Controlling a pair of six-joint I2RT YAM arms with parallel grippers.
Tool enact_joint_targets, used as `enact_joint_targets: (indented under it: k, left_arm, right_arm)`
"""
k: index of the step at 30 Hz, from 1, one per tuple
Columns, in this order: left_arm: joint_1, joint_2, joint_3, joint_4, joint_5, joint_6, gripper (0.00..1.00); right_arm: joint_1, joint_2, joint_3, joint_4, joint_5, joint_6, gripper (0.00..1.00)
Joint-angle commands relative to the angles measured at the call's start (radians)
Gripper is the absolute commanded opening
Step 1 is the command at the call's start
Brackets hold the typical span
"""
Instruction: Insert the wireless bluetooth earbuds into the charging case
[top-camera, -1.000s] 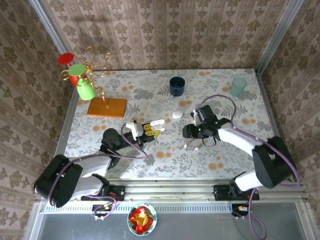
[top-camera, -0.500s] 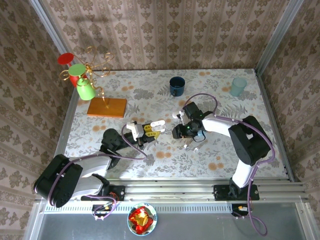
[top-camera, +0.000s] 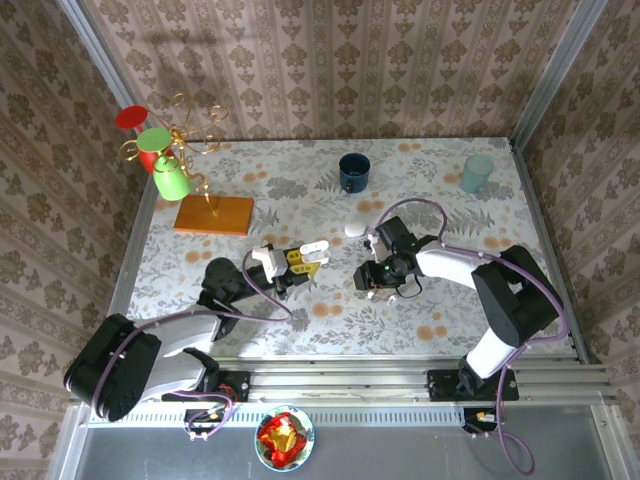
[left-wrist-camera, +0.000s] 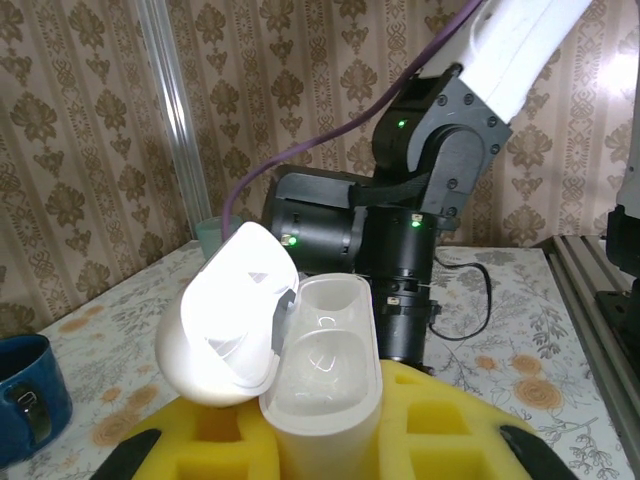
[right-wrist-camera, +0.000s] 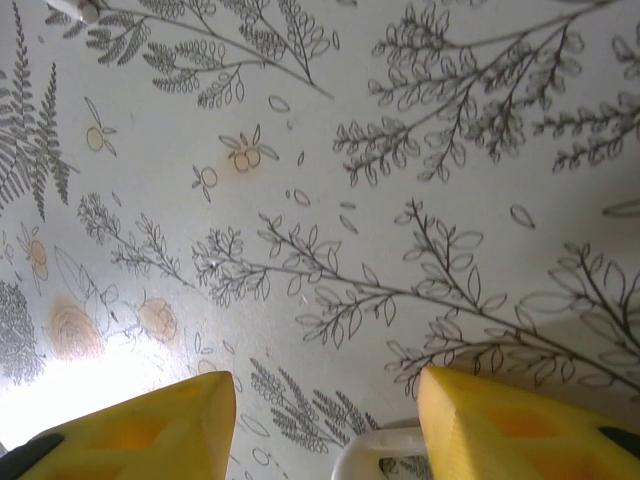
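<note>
Left pincer was clamped on the open charging case, centre-left of the top view. The case's long axis ran toward the upper right. In the left wrist frame the lid was tipped to the left and both wells faced up, apparently empty.

Right pincer sat just right of the case and slightly lower, near but apart. Its yellow fingers stood wide over bare tabletop. A white curved rim low between them could not be identified.

No earbuds confirmed. A small white oval lay just above the right pincer, too small to tell.

Judgement: the right arm is the free one, and any insertion must travel leftward to the wells.
</note>
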Motion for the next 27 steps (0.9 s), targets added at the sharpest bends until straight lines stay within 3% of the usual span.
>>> enact_joint_targets:
  k: [1,15,22,27]
  left_arm:
    - [-0.006,-0.03,-0.004,-0.049,-0.031,0.028,0.0]
    - [-0.005,-0.133,-0.025,-0.19,-0.081,0.048,0.0]
    - [-0.005,-0.186,-0.072,-0.221,-0.156,0.071,0.0]
    - [-0.005,-0.234,-0.127,-0.217,-0.189,0.062,0.0]
  right_arm:
    - [0.018,-0.036,-0.034,-0.048,-0.004,0.026,0.52]
    - [0.116,-0.118,-0.036,-0.171,0.089,0.057,0.52]
    - [0.173,-0.134,0.089,-0.379,0.261,0.006,0.52]
    - [0.21,-0.055,0.238,-0.569,0.365,-0.103,0.52]
